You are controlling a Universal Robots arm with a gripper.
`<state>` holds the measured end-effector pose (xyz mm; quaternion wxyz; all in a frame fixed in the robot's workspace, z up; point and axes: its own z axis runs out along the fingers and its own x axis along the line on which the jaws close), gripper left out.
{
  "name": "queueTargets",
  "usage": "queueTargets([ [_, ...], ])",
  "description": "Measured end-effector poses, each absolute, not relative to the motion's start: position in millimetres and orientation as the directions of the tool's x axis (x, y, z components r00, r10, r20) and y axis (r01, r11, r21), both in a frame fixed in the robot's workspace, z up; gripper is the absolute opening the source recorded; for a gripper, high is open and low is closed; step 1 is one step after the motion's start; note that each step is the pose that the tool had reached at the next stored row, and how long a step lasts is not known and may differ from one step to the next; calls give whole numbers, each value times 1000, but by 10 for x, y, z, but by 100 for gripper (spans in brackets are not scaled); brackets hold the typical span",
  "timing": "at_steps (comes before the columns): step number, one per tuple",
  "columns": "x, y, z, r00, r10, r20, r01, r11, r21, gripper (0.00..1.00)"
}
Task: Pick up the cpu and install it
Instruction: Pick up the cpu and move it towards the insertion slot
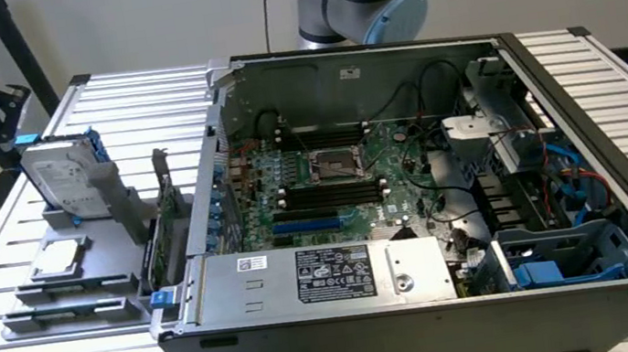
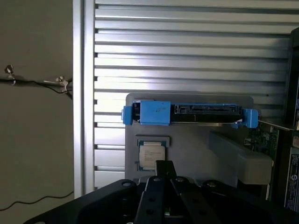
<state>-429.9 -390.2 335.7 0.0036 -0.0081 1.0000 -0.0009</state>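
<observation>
Cpu [image 2: 152,154] lies flat, metal top up, in grey holder [image 2: 196,142] on the surface [image 2: 187,46] (presented for a top grab); pincer [image 2: 164,167] poised near it, closed up, seemingly empty.

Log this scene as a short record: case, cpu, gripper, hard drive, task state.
case: open dark metal computer case, green motherboard exposed
cpu: small square silver-topped chip, flat on the grey holder, outside the case
gripper: black gripper, shut, empty, above the holder, clear of the cpu
hard drive: large silver drive with blue brackets, upright on the same holder
task state: cpu not yet picked up
</observation>
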Motion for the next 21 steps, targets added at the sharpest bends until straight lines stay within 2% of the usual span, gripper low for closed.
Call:
queueTargets([
  [7,-4300,-3902,3356,-1000,-16,-7,-16,1000,-2,12],
  [9,-4299,-3902,3356,-1000,-16,-7,-16,1000,-2,24],
  [10,-4300,-3902,3356,-1000,-16,-7,-16,1000,-2,24],
  [13,-4316,-3902,3355,-1000,-16,-7,-16,1000,-2,42],
  [14,-4330,-3902,3351,-1000,-16,-7,-16,1000,-2,42],
  [16,-4357,-3913,3332,-1000,-16,-7,-16,1000,-2,53],
  [17,-4369,-3919,3314,-1000,-16,-7,-16,1000,-2,53],
  [18,-4378,-3925,3296,-1000,-16,-7,-16,1000,-2,60],
  [21,-4384,-3987,3243,-1000,-14,-7,-14,1000,-2,60],
])
